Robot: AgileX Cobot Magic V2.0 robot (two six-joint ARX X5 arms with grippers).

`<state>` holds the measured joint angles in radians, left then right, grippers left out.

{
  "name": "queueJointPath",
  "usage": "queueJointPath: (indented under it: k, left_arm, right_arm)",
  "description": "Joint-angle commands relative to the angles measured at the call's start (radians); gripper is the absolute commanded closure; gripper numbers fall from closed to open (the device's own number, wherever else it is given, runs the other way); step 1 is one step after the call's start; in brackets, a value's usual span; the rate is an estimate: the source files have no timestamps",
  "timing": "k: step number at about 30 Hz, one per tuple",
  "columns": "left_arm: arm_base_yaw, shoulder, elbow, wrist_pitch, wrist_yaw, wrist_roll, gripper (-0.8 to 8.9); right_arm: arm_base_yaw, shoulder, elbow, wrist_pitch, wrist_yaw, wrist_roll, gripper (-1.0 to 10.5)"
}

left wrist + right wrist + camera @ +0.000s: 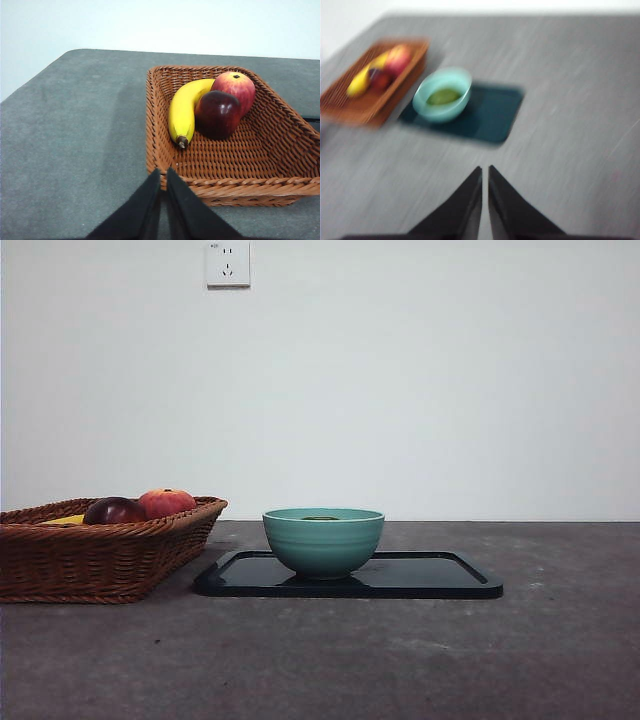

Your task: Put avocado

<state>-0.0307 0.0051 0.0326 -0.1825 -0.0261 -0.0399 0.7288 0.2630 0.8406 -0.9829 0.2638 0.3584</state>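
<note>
The avocado [443, 96] already lies inside the teal bowl [323, 540]; from the front only a thin dark sliver of it shows above the rim, while the right wrist view, though blurred, shows a green shape on the bowl's floor. The bowl stands on the left part of a black tray [440, 580], around the middle of the desk [400, 660]. Judging from this, the placing looks done, and what may be left is only for the arms to settle clear.

The left gripper [163, 172] hangs above the near wall of the basket [160, 125], toward the desk's left edge, its jaws pressed together on nothing. The right gripper [485, 170] hovers high over the desk's right side, well apart from the tray, jaws likewise closed and empty.

In the basket lie a banana [182, 107], a maroon fruit [217, 114] and a red-orange fruit [235, 87], touching one another.

No brand, label or writing can be read anywhere; the wall socket [228, 264] bears none that shows.
</note>
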Motion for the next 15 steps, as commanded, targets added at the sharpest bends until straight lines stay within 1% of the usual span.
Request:
queueJointPath:
  k: [1, 4, 7, 9, 12, 15]
  left_arm:
    - [0.000, -0.002, -0.022, -0.005, 0.003, 0.001, 7.95]
    - [0.000, -0.002, -0.022, -0.005, 0.003, 0.001, 7.94]
    - [0.000, -0.002, -0.022, -0.005, 0.003, 0.001, 7.95]
    - [0.000, -0.002, -0.022, -0.005, 0.003, 0.001, 7.95]
    - [0.000, -0.002, -0.022, -0.005, 0.003, 0.001, 7.95]
    - [0.000, -0.002, -0.022, -0.005, 0.003, 0.001, 7.95]
  right_arm:
    - [-0.124, -0.048, -0.103, 0.203, -0.005, -0.152, 9.3]
    - [-0.254, -0.106, -0.249, 0.406, -0.032, -0.212, 9.3]
    - [-0.364, -0.154, -0.399, 0.589, -0.036, -0.273, 9.3]
    - [-0.424, -0.182, -0.489, 0.680, -0.036, -0.320, 9.3]
    - [-0.510, -0.222, -0.610, 0.778, -0.056, -0.374, 9.3]
    - [-0.584, -0.247, -0.697, 0.824, -0.067, -0.401, 9.3]
